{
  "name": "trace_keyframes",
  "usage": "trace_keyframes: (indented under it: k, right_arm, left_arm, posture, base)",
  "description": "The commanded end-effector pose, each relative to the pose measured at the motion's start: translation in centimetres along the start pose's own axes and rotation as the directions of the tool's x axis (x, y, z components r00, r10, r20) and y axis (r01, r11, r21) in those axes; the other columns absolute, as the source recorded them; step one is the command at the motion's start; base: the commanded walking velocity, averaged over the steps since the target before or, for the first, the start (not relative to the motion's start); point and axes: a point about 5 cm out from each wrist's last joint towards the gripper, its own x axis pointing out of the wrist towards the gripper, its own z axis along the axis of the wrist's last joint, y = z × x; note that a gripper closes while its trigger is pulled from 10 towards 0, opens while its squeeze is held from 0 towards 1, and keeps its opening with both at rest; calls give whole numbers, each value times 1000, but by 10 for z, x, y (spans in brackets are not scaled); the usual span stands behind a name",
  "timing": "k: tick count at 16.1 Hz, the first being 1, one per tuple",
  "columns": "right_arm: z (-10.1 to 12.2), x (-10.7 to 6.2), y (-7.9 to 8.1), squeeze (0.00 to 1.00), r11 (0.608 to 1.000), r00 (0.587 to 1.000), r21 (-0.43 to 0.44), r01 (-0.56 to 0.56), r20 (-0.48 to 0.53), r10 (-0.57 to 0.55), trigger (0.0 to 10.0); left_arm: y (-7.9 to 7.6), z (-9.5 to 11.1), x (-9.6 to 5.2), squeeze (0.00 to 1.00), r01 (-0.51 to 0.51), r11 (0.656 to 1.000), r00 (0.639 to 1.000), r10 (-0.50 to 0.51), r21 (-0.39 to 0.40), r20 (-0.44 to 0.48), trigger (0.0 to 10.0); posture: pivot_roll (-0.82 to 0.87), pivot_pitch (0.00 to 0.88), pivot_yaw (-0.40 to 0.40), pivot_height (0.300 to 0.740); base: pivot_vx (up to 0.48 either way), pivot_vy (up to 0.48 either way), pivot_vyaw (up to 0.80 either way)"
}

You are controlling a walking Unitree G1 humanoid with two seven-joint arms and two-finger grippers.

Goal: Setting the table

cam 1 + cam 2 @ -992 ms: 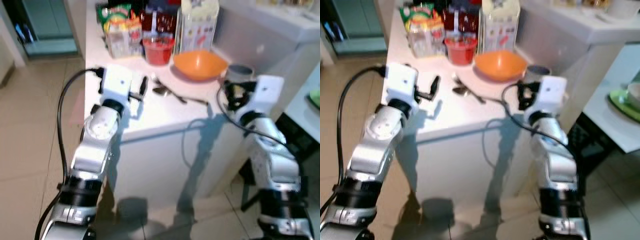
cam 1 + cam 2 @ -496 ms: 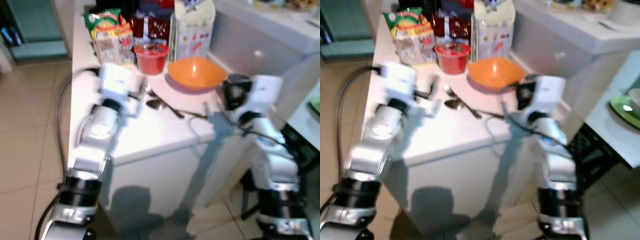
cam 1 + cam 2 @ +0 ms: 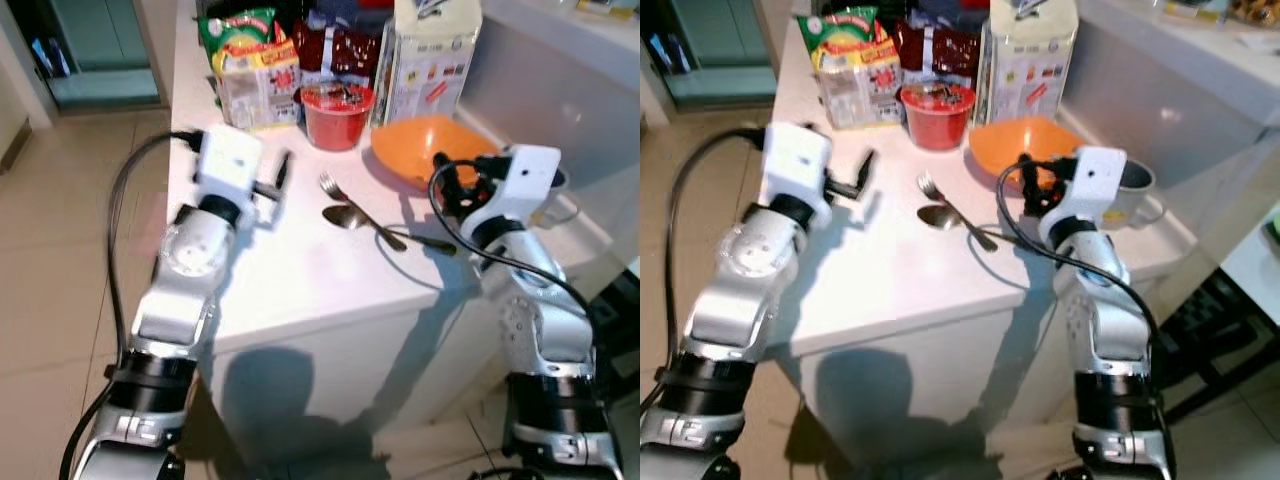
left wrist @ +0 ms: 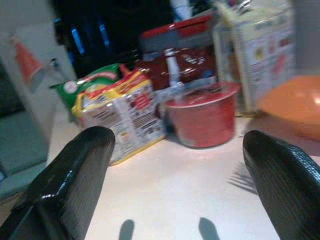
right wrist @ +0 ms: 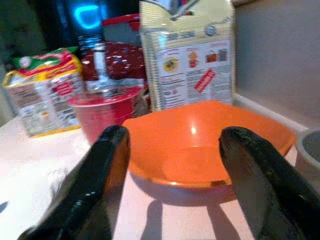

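Observation:
An orange bowl (image 3: 425,148) sits on the white counter (image 3: 300,275), with a fork (image 3: 334,186) and a spoon (image 3: 352,217) lying just left of it. My right gripper (image 3: 450,182) hovers low over the counter at the bowl's near rim. In the right wrist view it is open (image 5: 172,145) and empty, facing the bowl (image 5: 205,150). My left gripper (image 3: 281,171) is held above the counter's left part, open (image 4: 177,145) and empty, pointing toward a red cup (image 4: 202,115).
Snack packs (image 3: 255,65), the red cup (image 3: 337,114) and a tall carton (image 3: 430,50) line the counter's back. A grey mug (image 3: 1132,193) stands right of the bowl near the counter's right edge. Tiled floor (image 3: 60,250) lies to the left.
The camera has shifted and the counter looks closer. Both grippers now reach further over the counter; the right one has gone from the counter's edge to the bowl's rim.

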Motion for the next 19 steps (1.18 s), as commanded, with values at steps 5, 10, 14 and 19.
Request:
trace_keyframes:
  k: [5,10,14,19]
  right_arm:
    - [4,29,-11,1000,969,983,-199,-144,-145,116,10000]
    - [14,55,-25,1000,870,946,-413,-268,-284,156,10000]
    - [12,73,-25,824,663,900,-627,-408,-398,178,10000]
    - [9,81,-23,0,553,901,-720,-418,-408,150,10000]
  left_arm:
    - [-14,15,-4,0,199,980,979,-200,22,32,10000]
    - [-21,17,-8,0,281,959,959,-282,17,17,10000]
    - [-28,20,-17,0,366,930,930,-366,-16,-5,10000]
    - [-25,23,-25,0,354,935,934,-355,-18,-31,10000]
  posture:
    - [40,0,-28,740]
    - [36,0,-22,740]
    - [48,0,-22,740]
    - [71,0,-23,740]
  base:
    - [0,0,0]
    - [0,0,0]
    - [0,0,0]
    - [0,0,0]
